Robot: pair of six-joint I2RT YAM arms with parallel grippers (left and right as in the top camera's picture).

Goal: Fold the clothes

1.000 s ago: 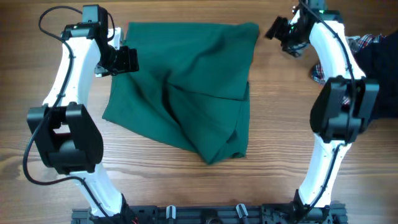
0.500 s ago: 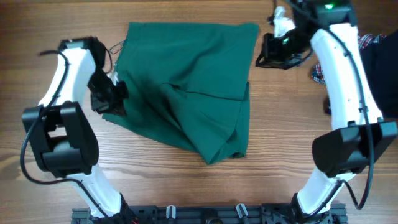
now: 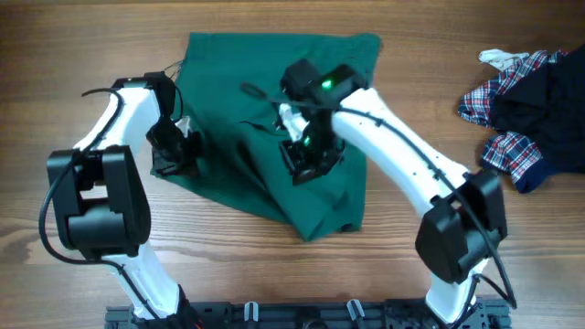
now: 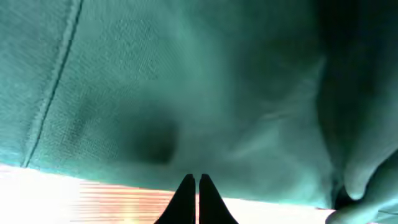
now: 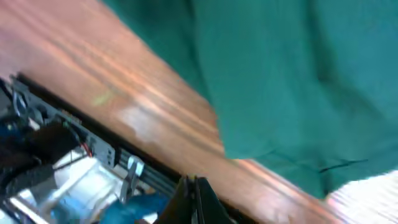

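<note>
A dark green garment (image 3: 238, 82) lies loosely folded and rumpled in the middle of the wooden table. My left gripper (image 3: 175, 157) sits low at its left edge. In the left wrist view the left gripper (image 4: 196, 179) is shut, its tips at the hem of the green garment (image 4: 186, 81) with no cloth between them. My right arm reaches across the garment, and the right gripper (image 3: 309, 163) hangs over its middle. In the right wrist view the right gripper (image 5: 191, 180) is shut and empty, with the green garment (image 5: 298, 74) at the upper right.
A heap of plaid and dark clothes (image 3: 521, 100) lies at the right edge of the table. The black mounting rail (image 3: 302, 315) runs along the front edge. Bare wood (image 3: 82, 274) surrounds the green garment.
Both grippers have gone from open to shut. The right arm swung from the back right corner onto the middle of the garment. The left arm dropped from the back left corner to its left edge.
</note>
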